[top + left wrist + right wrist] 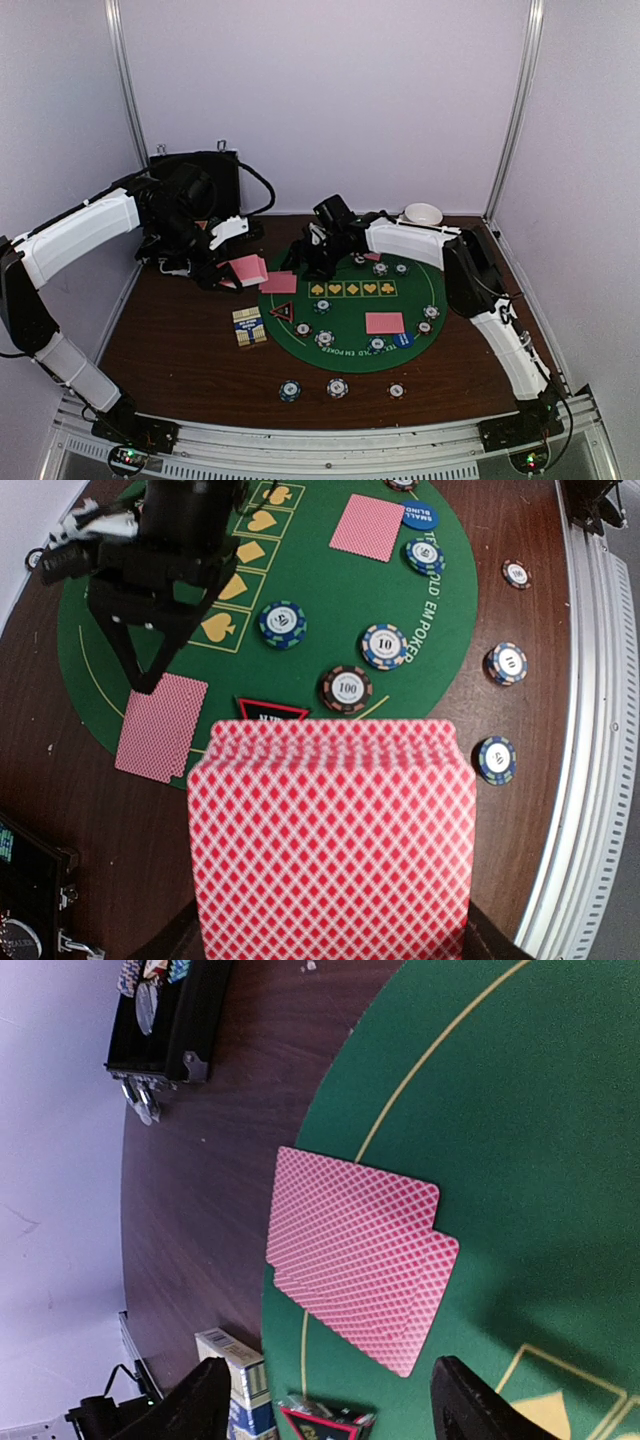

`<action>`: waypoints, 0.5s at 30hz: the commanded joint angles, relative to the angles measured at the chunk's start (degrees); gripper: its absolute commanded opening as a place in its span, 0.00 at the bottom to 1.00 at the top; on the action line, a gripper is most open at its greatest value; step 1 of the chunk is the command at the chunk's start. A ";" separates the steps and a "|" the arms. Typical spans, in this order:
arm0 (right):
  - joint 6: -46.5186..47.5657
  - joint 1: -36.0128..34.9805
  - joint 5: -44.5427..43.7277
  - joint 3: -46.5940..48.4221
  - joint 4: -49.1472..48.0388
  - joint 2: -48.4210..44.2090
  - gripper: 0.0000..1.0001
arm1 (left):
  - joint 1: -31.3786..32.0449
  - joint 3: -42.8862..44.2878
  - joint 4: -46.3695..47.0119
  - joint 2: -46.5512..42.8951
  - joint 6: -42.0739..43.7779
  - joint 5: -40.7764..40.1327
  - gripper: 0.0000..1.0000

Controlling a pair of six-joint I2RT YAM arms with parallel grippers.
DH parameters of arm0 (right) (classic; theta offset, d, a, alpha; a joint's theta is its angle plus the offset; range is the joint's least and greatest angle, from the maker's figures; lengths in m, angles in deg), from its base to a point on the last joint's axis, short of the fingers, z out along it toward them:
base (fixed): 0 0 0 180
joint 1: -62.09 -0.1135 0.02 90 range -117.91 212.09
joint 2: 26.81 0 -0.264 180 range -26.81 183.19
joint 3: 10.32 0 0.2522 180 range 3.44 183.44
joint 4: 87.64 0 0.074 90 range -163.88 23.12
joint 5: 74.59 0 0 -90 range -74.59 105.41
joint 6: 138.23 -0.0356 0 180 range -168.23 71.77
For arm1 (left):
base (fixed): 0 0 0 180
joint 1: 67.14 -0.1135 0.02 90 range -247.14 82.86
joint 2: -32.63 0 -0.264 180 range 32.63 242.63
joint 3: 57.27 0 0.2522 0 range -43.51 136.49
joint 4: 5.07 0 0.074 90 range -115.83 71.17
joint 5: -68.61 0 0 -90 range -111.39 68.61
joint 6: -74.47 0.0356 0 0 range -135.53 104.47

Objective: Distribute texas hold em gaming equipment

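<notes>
We see white shells over the long links of the left arm (75, 235) and right arm (505, 350), black joints between them, a black cable (268, 190) at the left wrist, and dark fingers (480, 1405) on the right gripper (330, 1362).

Pale lilac-white walls (330, 100), slim metal corner posts (128, 90), dark brown wooden table (170, 350), aluminium rail (330, 440) along near edge
</notes>
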 commanded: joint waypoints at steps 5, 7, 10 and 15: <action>3.48 0.14 -0.91 -12.74 -3.82 -19.57 0.81 | -0.16 0.29 1.50 -1.69 -1.29 1.26 0.04; 1.87 -0.08 0.99 -18.60 -8.21 -23.85 0.83 | -0.14 0.36 1.65 -1.69 -1.39 1.24 0.04; -0.95 -0.91 3.98 -26.25 -14.80 -29.74 0.85 | -0.14 0.38 1.88 -1.41 -1.48 1.36 0.04; -5.00 -3.82 7.97 -33.77 -20.98 -34.81 0.86 | -0.15 0.82 2.23 -0.68 -1.66 1.68 0.04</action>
